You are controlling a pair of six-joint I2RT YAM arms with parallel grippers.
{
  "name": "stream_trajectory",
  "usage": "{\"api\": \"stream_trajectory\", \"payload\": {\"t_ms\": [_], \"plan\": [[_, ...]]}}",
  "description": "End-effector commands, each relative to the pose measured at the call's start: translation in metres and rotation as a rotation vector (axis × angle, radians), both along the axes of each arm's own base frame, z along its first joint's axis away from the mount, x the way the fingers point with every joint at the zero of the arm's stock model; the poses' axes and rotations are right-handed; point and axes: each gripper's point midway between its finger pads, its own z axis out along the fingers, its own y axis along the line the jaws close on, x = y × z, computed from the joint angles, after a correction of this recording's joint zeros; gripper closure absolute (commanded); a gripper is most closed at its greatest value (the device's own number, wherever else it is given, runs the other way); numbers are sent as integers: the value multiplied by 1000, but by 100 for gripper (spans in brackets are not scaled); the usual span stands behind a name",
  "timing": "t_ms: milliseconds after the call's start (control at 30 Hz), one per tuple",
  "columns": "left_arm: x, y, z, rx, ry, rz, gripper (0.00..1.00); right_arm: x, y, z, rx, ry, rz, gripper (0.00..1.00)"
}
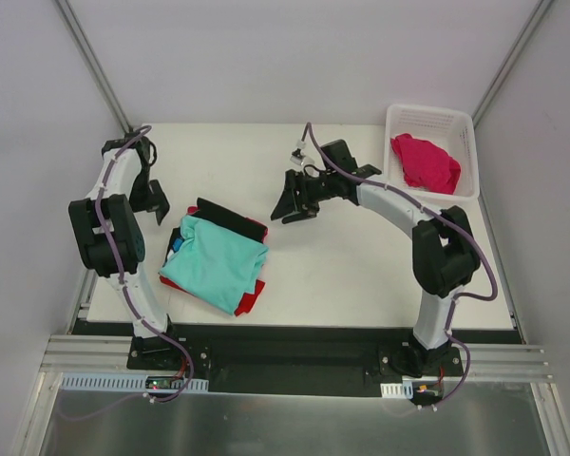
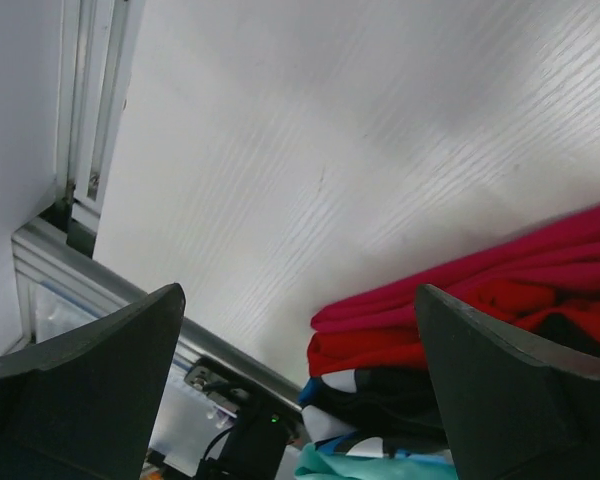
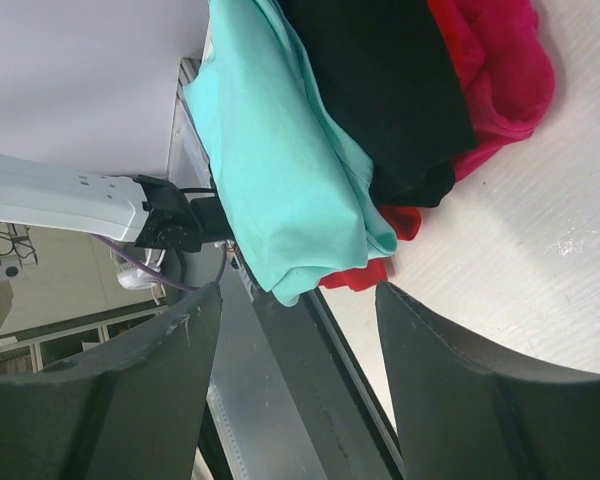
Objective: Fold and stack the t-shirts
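top external view first: i see the pile of shirts on the left half of the table (image 1: 380, 275), between my two arms. the mint-teal shirt (image 1: 214, 266) lies folded on top. the black shirt (image 1: 230, 217) pokes out from under it on the far side. the red shirt (image 1: 250, 299) shows at the bottom, at the near right corner and along the far edge. the left gripper (image 1: 157, 201) sits just beside the pile's far left corner, and i cannot see it touching any cloth. the right gripper (image 1: 290, 214) is to the right of the pile, near its far right corner but apart from it. the magenta-pink shirt (image 1: 425, 161) lies crumpled in the white basket (image 1: 470, 142) at the far right corner, well apart from both grippers.

on the left wrist view, the left gripper (image 2: 298, 300) has its jaws spread wide with bare table and a corner of the pile showing between them. the red shirt (image 2: 480, 290) and, under it, the black shirt (image 2: 370, 395) with its white and blue print lie over by the right-hand finger. a sliver of the mint-teal shirt (image 2: 380, 468) shows at the bottom edge.

on the right wrist view, the right gripper (image 3: 298, 290) has its jaws apart and clamps nothing. the mint-teal shirt (image 3: 280, 150) lies ahead of the fingertips, with the black shirt (image 3: 380, 80) and red shirt (image 3: 500, 70) beside it.
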Motion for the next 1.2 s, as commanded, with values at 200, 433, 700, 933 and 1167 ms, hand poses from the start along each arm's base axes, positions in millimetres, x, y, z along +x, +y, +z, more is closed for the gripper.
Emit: {"api": "stream_trajectory", "payload": {"t_ms": [200, 433, 700, 933, 1167], "plan": [[-65, -4, 50, 58, 68, -23, 1, -19, 10, 24, 61, -49, 38, 33], [-67, -28, 11, -63, 80, 27, 1, -28, 13, 39, 76, -68, 44, 33], [-82, -40, -7, -122, 121, 47, 1, -33, 9, 27, 21, -44, 10, 33], [-99, -55, -23, -161, 167, 38, 1, -34, 29, 24, 46, -41, 35, 31], [-115, -64, -36, -176, 198, 42, 1, -25, 36, 34, 77, -62, 34, 31]]}}
